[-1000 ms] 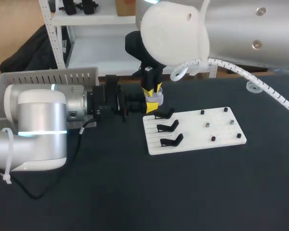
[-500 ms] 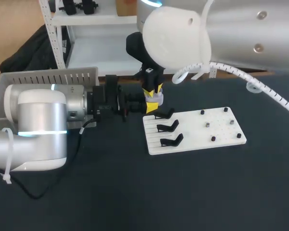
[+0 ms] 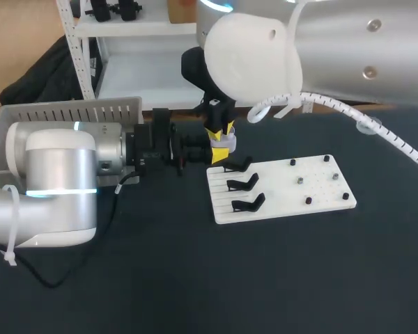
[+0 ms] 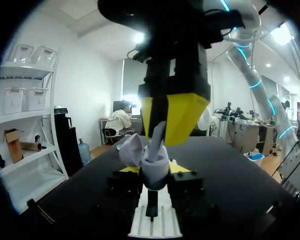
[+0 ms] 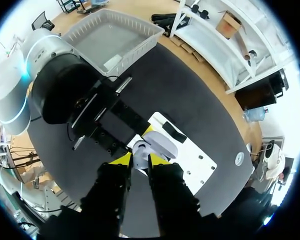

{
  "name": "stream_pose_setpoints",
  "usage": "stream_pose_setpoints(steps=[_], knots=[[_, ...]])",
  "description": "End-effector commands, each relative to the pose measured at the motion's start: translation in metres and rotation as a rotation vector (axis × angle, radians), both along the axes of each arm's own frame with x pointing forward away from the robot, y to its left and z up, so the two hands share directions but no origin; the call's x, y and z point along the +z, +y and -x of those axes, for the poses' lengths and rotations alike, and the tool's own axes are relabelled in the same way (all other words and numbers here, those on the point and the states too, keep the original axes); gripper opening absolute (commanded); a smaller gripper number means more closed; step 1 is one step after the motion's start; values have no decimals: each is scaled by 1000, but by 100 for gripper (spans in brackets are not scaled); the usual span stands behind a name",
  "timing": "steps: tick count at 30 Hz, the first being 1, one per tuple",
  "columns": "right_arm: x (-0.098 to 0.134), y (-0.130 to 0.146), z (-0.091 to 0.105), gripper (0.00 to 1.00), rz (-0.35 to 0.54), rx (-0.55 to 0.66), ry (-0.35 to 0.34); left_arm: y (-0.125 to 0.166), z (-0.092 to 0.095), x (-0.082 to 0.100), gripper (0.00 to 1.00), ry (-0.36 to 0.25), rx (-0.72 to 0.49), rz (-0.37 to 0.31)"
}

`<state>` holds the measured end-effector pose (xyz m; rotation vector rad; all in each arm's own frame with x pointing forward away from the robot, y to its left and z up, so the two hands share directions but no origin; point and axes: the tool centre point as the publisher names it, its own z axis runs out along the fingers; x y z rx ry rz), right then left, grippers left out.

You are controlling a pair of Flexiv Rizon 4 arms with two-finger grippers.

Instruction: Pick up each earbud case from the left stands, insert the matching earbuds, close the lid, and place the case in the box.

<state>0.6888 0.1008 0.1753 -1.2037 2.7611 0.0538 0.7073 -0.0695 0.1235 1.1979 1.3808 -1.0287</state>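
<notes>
My left gripper (image 3: 221, 154) comes in level from the left, shut on a white earbud case (image 3: 227, 144) just beyond the stand board's far corner. In the left wrist view the case (image 4: 157, 174) sits upright between that gripper's yellow tips, its lid (image 4: 131, 149) swung open. My right gripper (image 3: 219, 131) points straight down over the case, shut on a white earbud (image 4: 157, 140) whose lower end reaches into the case's opening. From the right wrist view, its yellow tips (image 5: 124, 160) frame the open case (image 5: 161, 146) just below.
A white board (image 3: 320, 188) carries three black stands (image 3: 245, 183) on its left half and small pegs on its right. A pale slatted box (image 3: 70, 111) stands at the table's far left, behind my left arm. Dark bare tabletop (image 3: 265, 278) fills the foreground.
The bulky upper part of my right arm has shifted slightly. Both grippers, the case and the earbud stay where they were.
</notes>
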Motion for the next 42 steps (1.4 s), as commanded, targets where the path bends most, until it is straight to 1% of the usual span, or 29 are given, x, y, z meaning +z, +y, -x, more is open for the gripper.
stream_pose_setpoints(steps=[1, 18, 19, 20, 22, 24, 29, 35, 42], knots=[[-2, 1, -1, 0, 2, -2, -1, 0, 1, -1, 0, -2, 5, 2], [-10, 3, -2, 0, 22, -6, 7, 0, 1, -1, 0, -2, 5, 2], [-10, 2, -2, 12, 23, -8, 7, 0, 1, -1, 0, -2, 5, 2], [-10, 2, -2, 18, 23, -9, 8, 0, 1, -1, 0, -2, 5, 2], [-10, 2, -3, 21, 25, -9, 7, 0, 1, -1, 0, -2, 5, 2], [-9, 2, -2, 27, 25, -9, 6, 0, 1, -1, 0, -2, 5, 2], [-8, 4, -2, 27, 30, -4, 3, 0, 1, -1, 0, -2, 5, 2], [-5, 5, -4, 32, 35, -5, -3, 0, 1, -1, 0, -2, 5, 2], [-3, 3, -7, 35, 43, -12, -9, 0, 1, -1, 0, -2, 5, 2]])
